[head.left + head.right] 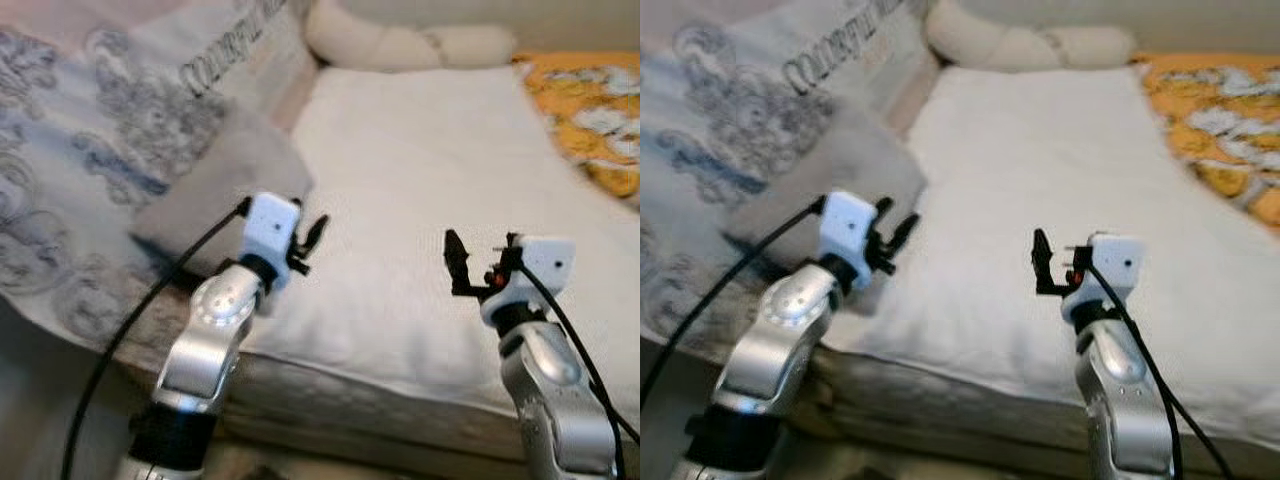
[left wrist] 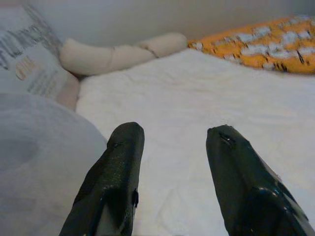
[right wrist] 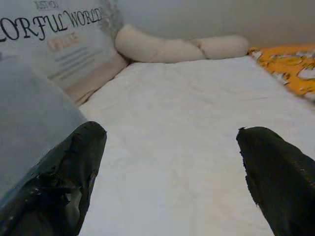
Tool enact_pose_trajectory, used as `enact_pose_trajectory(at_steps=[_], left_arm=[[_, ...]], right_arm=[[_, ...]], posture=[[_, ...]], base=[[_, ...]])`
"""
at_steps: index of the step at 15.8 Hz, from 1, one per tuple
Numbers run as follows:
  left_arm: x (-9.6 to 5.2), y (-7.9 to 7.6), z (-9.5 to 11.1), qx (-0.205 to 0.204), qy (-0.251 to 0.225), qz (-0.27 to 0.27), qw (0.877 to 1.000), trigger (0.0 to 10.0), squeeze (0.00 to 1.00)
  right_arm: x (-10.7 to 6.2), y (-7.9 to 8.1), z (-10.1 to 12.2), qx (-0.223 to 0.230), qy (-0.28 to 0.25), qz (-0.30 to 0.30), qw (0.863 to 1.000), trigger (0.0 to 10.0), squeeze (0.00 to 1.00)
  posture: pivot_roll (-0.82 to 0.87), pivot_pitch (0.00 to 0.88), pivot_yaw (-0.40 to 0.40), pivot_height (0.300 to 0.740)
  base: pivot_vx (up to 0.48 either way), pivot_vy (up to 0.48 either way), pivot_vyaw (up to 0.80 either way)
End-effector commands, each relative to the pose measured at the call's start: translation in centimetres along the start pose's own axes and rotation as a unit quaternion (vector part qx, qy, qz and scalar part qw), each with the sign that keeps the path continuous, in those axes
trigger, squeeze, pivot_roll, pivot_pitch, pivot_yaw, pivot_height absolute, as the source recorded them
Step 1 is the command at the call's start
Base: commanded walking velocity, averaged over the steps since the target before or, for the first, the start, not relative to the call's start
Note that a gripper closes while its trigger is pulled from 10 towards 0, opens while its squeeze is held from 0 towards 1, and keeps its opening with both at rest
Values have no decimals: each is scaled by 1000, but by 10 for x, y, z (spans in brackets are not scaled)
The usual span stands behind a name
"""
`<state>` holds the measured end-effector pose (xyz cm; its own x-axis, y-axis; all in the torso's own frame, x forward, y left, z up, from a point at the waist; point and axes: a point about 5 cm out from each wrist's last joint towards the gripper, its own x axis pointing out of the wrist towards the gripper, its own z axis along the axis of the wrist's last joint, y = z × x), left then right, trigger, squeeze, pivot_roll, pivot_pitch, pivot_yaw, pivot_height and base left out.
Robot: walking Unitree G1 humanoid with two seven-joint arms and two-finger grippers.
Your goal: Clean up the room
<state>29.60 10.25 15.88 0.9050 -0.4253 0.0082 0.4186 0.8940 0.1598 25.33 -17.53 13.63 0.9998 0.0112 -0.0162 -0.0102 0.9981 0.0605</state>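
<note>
Both pincers, left (image 1: 318, 236) and right (image 1: 480, 262), spread wide, empty, over bed (image 1: 420, 180) near edge. Risk: snagging grey pillow (image 1: 225, 175) at left edge, dragging it off.

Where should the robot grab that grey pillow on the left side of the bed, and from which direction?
Probably the grey pillow's near corner, where it juts over the white sheet. The left gripper, open, hangs just beside it, so come in low from the sheet side and pinch that edge.

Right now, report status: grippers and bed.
Left gripper open, at grey pillow edge. Right gripper open, over white sheet. Orange blanket at far right. Nothing held.
</note>
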Motion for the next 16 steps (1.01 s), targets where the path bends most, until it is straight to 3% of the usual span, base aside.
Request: enact_pose_trajectory(at_steps=[1,4,7,16], left_arm=[[-5,10,-5,-3,14,27,1000,10000,0],[-33,29,-24,-21,51,115,992,10000,0],[-44,38,-27,-21,62,146,987,10000,0],[-60,42,-34,-24,85,160,983,10000,0]], right_arm=[[1,8,1,0,3,16,1000,10000,0],[2,11,-5,-11,25,33,999,10000,0],[5,8,-11,-30,38,27,998,10000,0],[1,9,-21,3,68,30,997,10000,0]], posture=[[9,0,61,740],[24,0,37,740],[33,0,24,740],[15,0,25,740]], base=[[0,-446,0],[0,-441,0],[0,-439,0],[0,-439,0]])
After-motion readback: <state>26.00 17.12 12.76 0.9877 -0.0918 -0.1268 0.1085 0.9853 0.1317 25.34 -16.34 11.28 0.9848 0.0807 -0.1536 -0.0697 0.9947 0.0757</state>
